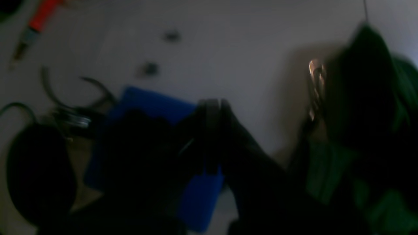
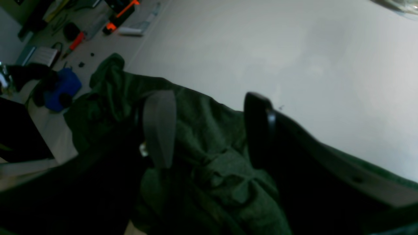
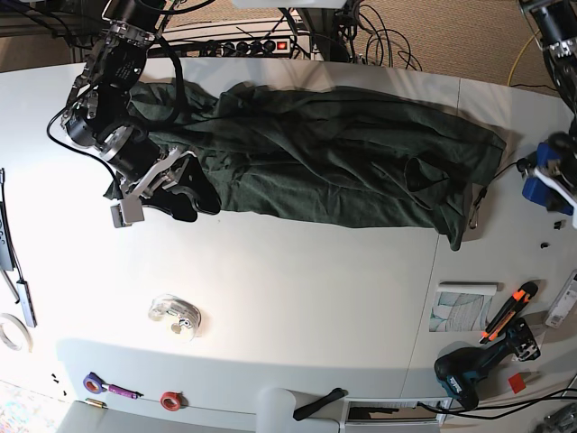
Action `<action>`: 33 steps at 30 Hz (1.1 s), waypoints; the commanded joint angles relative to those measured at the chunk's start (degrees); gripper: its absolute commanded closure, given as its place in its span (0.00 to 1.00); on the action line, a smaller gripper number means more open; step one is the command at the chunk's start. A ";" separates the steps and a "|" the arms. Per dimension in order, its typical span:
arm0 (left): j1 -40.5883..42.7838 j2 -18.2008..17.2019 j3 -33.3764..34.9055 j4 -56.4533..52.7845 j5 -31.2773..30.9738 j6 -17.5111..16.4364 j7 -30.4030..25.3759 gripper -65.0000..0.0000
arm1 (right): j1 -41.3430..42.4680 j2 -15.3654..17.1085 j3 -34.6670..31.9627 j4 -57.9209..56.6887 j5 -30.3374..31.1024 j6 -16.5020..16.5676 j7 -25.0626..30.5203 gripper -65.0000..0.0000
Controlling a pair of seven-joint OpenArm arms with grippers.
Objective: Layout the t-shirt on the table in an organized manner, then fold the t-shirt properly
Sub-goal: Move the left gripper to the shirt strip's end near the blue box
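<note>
Dark green t-shirt (image 3: 334, 153) spread rumpled across the far part of the white table (image 3: 297, 298). Right gripper (image 3: 153, 194) gaping over its edge (nothing pinched). Left gripper (image 1: 212, 137) closed, empty, beside the shirt.

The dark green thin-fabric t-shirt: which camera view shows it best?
The base view: the dark green thin-fabric t-shirt lies wrinkled across the white table, whole. The right wrist view shows one bunched part; the left wrist view only a dark blurred edge.

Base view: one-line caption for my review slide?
Rumpled t-shirt spread across the table; open right gripper at its edge.
</note>
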 commanded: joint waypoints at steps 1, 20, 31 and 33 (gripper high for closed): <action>-1.64 -1.27 -0.42 0.33 -0.70 0.15 -1.42 1.00 | 0.66 0.48 0.07 1.03 1.57 0.30 1.29 0.49; -5.44 -0.35 0.11 -15.21 -24.52 -17.42 6.75 1.00 | 0.66 0.48 0.07 1.01 1.49 0.30 1.29 0.49; -8.68 -0.33 15.85 -15.50 -20.52 -15.34 6.91 1.00 | 0.63 0.48 0.07 1.01 1.14 0.30 1.27 0.49; -9.55 -0.31 17.16 -15.50 -17.75 -13.25 6.08 1.00 | 0.63 0.48 0.07 1.01 1.14 0.30 1.20 0.49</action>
